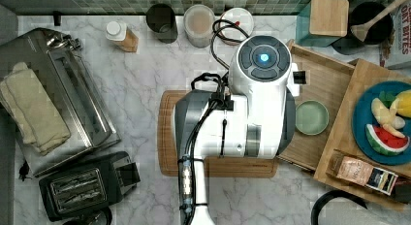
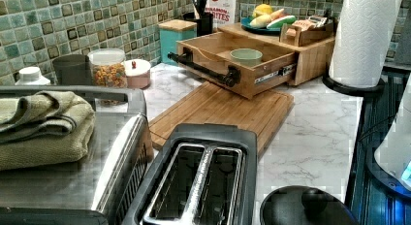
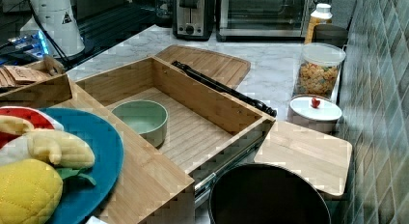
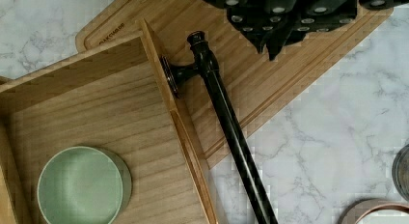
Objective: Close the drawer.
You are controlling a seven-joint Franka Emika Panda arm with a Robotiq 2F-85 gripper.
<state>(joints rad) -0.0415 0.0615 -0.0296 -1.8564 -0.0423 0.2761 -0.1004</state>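
On the marble counter, the drawer (image 3: 202, 119) is standing pulled well out of its bamboo cabinet (image 2: 310, 55), its front wall hanging over the cutting board (image 2: 228, 111). A pale green bowl (image 3: 140, 120) is sitting loose on the slatted floor, near the cabinet end. Across the front, the black bar handle (image 4: 226, 122) is running on its posts, clear of any contact.

Above the board, the gripper (image 4: 282, 28) is hovering just outside the handle, touching nothing; its fingers are pressed together.

Watching this, I am worrying about a push landing off-centre on the bar: that could be skewing the drawer on its metal runners (image 2: 274, 74) and jamming it. A fast shove might be sending the bowl sliding into a wall. Coming down too low, the fingers could be catching the cutting board instead.
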